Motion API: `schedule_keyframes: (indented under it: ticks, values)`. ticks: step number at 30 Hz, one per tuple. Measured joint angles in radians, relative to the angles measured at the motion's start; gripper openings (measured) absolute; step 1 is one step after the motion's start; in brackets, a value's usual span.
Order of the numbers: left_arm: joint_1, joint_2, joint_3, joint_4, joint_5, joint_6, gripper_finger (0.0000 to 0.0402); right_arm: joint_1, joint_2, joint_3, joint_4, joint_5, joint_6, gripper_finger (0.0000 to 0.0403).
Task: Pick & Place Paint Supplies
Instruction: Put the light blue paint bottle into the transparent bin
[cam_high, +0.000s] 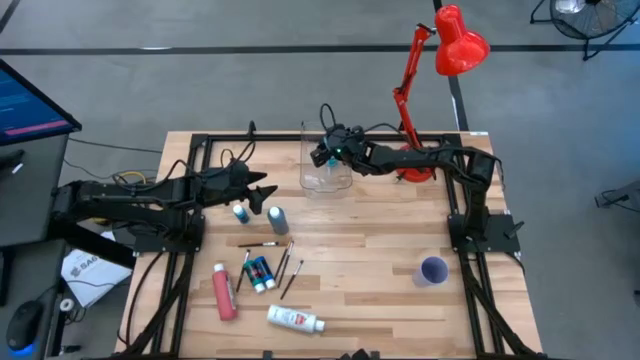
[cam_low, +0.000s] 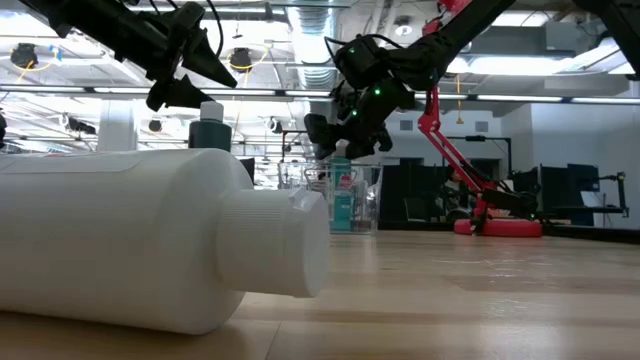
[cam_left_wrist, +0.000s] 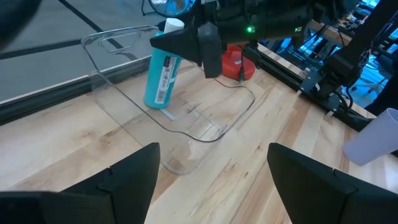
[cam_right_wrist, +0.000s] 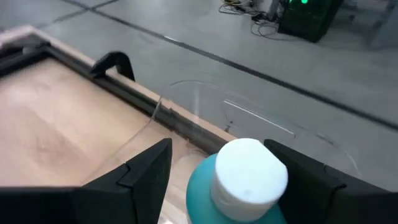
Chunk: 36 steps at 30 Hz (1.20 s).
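Inside the clear box (cam_high: 325, 172) at the bench (cam_high: 380, 270) rear: right end effector (cam_high: 322, 155) straddling, perhaps grasping, upright teal bottle (cam_left_wrist: 161, 74); next, release and lift clear; left end effector (cam_high: 262, 190) spread, empty, over remaining bottles (cam_high: 257, 213).

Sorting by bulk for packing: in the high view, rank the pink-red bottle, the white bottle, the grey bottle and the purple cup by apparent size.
1. pink-red bottle
2. white bottle, nearly alike in length, so unsure
3. purple cup
4. grey bottle, seen standing, so it shows small
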<state>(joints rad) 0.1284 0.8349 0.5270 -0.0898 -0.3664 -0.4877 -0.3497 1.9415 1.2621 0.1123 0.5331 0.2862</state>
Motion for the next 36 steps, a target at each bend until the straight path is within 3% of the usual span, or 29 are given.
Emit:
schedule_keyframes:
  ticks: [36]
  values:
    - [0.000,0.000,0.000,0.000,0.024,0.000,0.0294,0.031,0.001,-0.001,0.016,-0.008,-0.086,0.0245]
